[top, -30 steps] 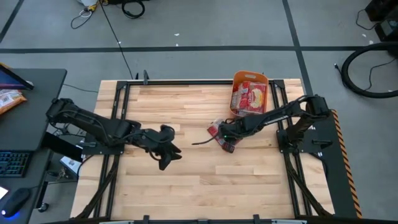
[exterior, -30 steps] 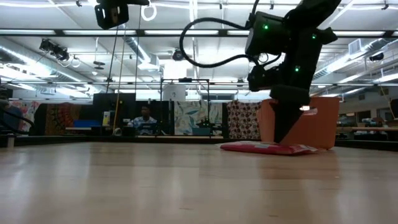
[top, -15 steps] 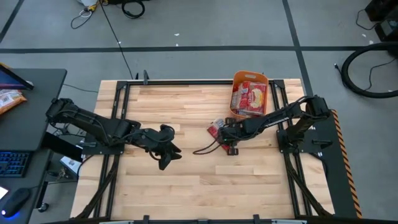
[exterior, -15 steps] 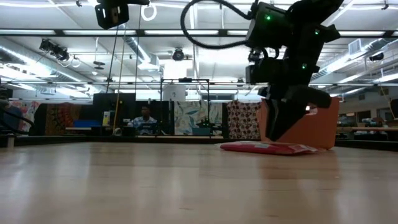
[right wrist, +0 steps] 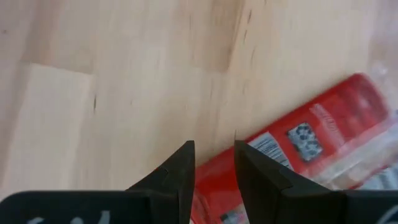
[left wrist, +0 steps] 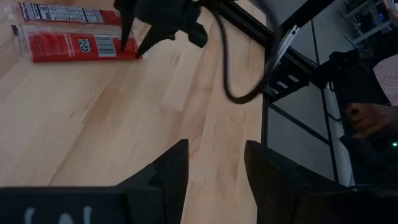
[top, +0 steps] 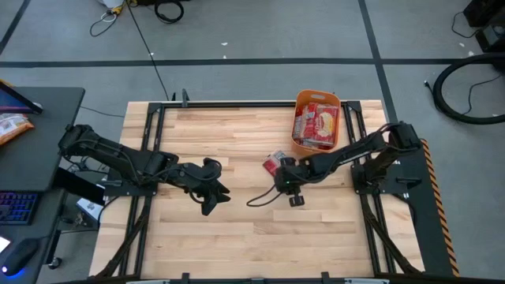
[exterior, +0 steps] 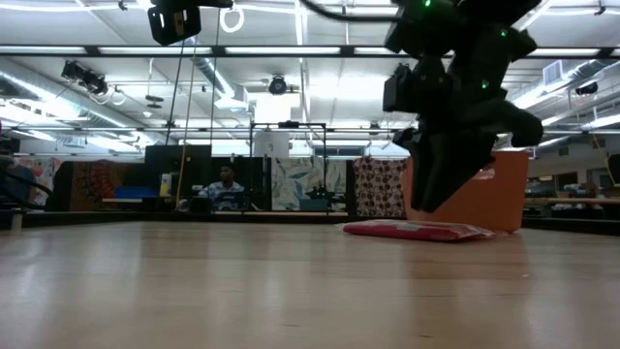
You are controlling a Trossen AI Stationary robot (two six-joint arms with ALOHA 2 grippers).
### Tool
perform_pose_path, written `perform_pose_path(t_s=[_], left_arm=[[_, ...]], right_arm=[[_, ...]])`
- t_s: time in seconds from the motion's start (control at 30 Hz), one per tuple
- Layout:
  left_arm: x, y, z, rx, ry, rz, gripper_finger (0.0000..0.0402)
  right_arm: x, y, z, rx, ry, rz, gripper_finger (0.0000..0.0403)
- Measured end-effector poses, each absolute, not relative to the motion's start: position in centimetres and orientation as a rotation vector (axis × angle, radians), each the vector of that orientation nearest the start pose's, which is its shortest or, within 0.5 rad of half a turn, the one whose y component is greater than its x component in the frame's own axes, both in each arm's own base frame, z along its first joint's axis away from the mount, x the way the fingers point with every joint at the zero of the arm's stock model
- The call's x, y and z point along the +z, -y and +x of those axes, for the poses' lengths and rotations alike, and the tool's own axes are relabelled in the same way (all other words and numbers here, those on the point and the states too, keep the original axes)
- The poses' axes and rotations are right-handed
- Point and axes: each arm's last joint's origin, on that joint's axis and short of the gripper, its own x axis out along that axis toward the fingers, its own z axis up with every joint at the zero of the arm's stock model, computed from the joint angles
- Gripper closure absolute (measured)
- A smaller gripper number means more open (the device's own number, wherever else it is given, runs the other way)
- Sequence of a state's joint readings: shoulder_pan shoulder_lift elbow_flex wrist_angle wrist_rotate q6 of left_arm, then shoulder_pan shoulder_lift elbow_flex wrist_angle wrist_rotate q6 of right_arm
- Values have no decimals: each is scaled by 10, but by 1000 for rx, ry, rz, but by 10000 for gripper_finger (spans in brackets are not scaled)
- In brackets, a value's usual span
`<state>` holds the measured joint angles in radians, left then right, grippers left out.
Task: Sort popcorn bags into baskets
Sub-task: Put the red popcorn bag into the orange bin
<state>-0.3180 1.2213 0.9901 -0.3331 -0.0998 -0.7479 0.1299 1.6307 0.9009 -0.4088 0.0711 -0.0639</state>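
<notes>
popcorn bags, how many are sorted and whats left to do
Done: several popcorn bags already lie in the orange basket, though an exact count can't be read. In hand: nothing; the right hand hangs open and empty just above a red bag on the table. The left hand waits open over bare wood at the table's left. Left: the bag by the basket needs picking up and dropping in.

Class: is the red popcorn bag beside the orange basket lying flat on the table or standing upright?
Flat. The low view shows the popcorn bag spread low against the table, before the basket.
</notes>
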Motion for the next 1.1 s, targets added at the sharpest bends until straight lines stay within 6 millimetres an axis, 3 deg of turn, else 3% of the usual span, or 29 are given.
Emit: perform_pose_path(t_s=[0.27,0.4,0.67,0.9,1.1], left_arm=[[302,80,251,4,-602,-608,242],[302,80,251,4,-601,-609,242],[303,80,251,5,-595,-609,242],[303,79,252,29,-583,-600,242],[303,79,252,33,-581,-599,242]], right_arm=[[164,-35,285,-145,-1199,-372,286],[158,-28,278,-247,-1263,-366,286],[145,-28,272,-84,-1284,-234,286],[154,-52,293,268,-1031,-123,286],[177,-60,308,214,-950,-170,286]])
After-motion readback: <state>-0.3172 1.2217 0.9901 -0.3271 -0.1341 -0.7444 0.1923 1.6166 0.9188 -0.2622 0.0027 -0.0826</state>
